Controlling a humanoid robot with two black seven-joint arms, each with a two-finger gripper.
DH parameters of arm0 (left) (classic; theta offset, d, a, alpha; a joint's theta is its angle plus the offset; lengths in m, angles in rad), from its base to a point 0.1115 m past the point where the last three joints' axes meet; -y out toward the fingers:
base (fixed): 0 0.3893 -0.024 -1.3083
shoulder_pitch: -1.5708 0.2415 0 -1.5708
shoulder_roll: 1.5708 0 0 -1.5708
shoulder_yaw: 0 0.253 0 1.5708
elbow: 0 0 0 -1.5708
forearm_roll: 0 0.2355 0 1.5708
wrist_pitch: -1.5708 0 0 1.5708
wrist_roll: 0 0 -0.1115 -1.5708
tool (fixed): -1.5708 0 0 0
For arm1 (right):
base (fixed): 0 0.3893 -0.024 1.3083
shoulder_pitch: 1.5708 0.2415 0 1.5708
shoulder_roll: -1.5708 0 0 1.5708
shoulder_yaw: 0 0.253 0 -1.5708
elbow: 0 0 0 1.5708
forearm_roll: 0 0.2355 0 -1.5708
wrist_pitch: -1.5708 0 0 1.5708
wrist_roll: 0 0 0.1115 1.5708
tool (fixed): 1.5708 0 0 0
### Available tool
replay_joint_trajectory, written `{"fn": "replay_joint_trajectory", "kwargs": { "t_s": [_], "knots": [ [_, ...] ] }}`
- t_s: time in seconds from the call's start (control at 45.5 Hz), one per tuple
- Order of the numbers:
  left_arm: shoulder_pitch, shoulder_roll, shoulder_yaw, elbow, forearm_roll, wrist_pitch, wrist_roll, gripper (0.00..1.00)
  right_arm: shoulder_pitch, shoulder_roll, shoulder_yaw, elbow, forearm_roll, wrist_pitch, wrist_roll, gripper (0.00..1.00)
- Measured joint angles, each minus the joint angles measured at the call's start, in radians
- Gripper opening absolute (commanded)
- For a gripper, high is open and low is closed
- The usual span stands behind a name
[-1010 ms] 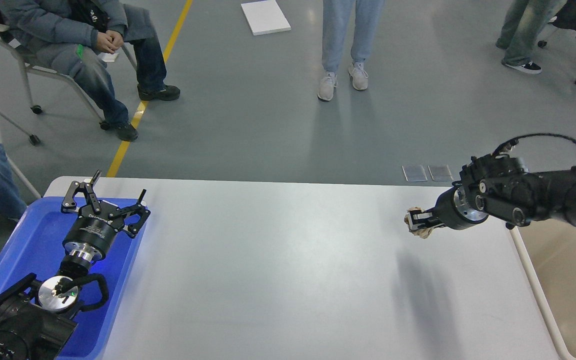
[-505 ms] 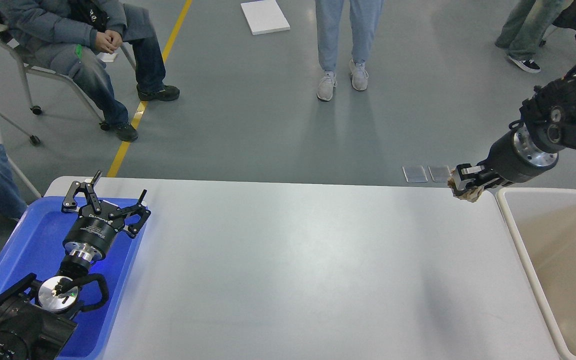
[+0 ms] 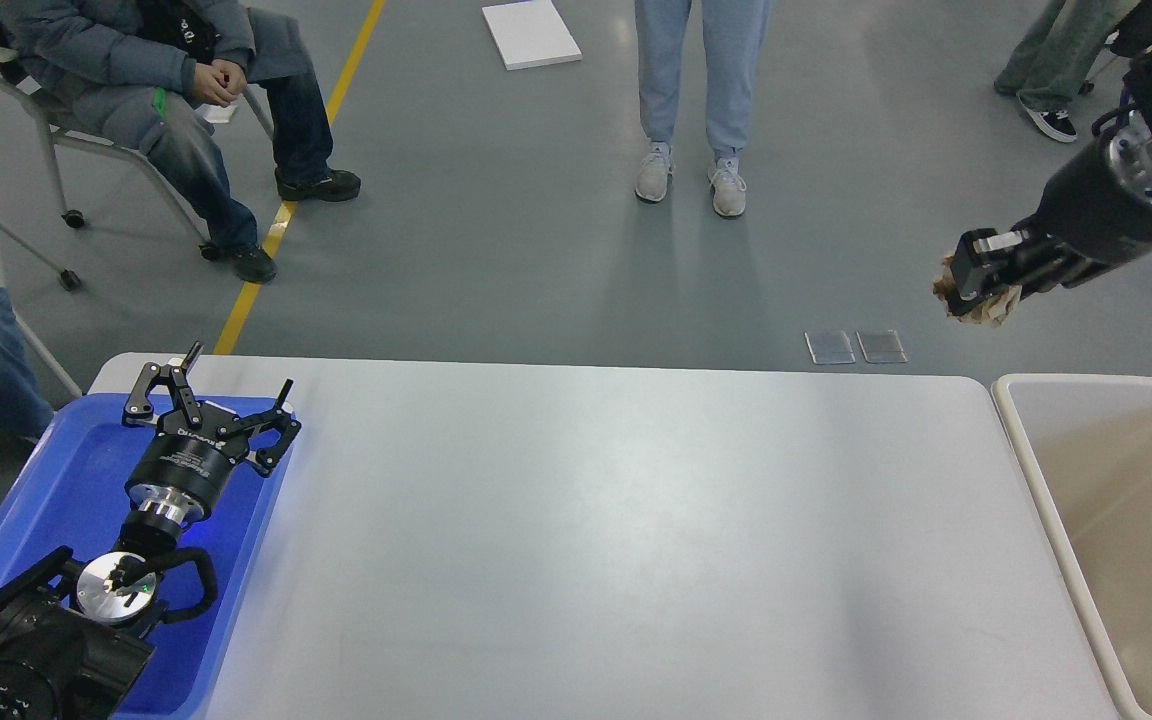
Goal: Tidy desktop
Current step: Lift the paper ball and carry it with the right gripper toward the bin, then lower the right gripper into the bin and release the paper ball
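The desktop [image 3: 596, 540] is a wide, light grey-white tabletop filling the lower middle of the head view. My right gripper [image 3: 976, 285] is raised high at the upper right, past the table's far right corner, and is shut on a crumpled brown-beige paper wad [image 3: 981, 305]. My left gripper [image 3: 211, 385] is open and empty, resting over the far end of the blue tray at the table's left end.
A blue plastic tray [image 3: 46, 500] lies on the left end of the table. A beige-white bin [image 3: 1116, 500] stands off the right end. People sit and stand beyond the far edge, with chairs at the left.
My right gripper has risen and moved right and away with the paper wad, from just above the table's right side to high beyond the far right corner. The left arm has not moved.
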Motion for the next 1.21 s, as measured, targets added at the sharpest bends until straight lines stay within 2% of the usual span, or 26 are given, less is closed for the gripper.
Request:
{"fn": "replay_joint_trajectory", "kwargs": {
  "t_s": [0.286,0.505,0.944,1.208],
  "knots": [
    [0.0,0.0,0.0,0.0,0.0,0.0,0.0,1.0,0.032,-0.006,-0.002,0.011,-0.004,0.015,-0.001,0.0],
    [0.0,0.0,0.0,0.0,0.0,0.0,0.0,1.0,-0.021,-0.047,-0.02,-0.024,-0.036,0.019,-0.001,0.0],
    [0.0,0.0,0.0,0.0,0.0,0.0,0.0,1.0,-0.238,-0.194,-0.065,-0.257,-0.056,0.019,0.003,0.0],
    [0.0,0.0,0.0,0.0,0.0,0.0,0.0,1.0,-0.402,-0.272,-0.059,-0.384,-0.053,-0.044,0.004,0.0]
  ]
}}
